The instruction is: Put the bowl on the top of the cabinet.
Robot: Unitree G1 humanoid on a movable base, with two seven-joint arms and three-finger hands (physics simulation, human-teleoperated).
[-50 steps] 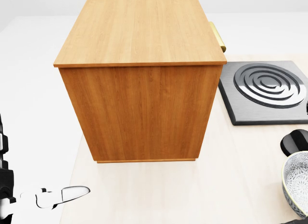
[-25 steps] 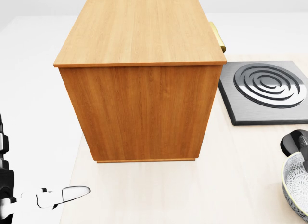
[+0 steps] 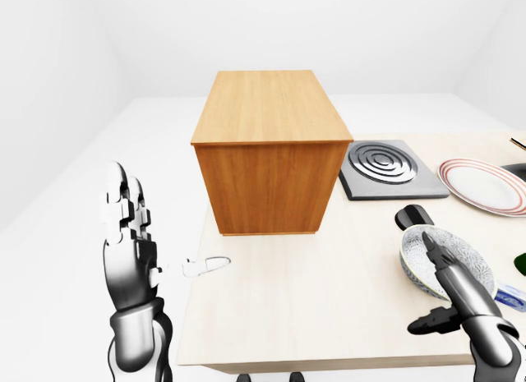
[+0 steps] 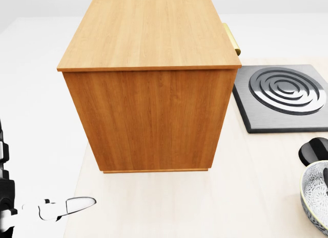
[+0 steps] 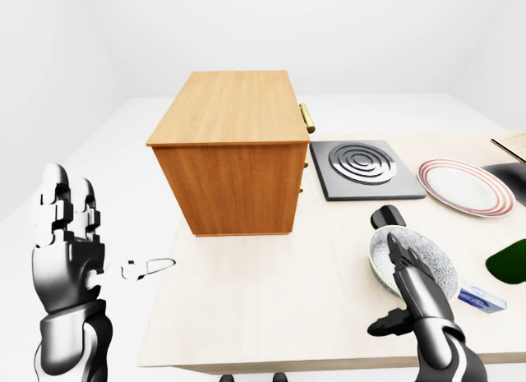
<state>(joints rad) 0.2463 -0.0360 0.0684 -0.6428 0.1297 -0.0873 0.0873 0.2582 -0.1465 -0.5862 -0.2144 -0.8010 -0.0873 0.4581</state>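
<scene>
Bowl (image 5: pixel 413 263) sits on the table (image 5: pixel 271 308), right of the cabinet (image 5: pixel 230 152). I judge it stiff, glazed, slick and breakable, best pinched at the rim. My right hand (image 5: pixel 411 296) reaches over it, fingers spread, gripping nothing; left hand (image 5: pixel 70 242) is raised and open.

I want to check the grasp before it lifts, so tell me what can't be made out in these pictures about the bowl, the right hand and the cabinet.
- Bowl: head view's right edge cuts it; the right hand hides its near rim in both eye views.
- Grip: fingers lie over the rim; whether they close on it cannot be told.
- Cabinet: its handled face turns away; only handle edges show in the right-eye view.
- Green thing: cut by the right-eye view's right edge, unidentifiable.
</scene>
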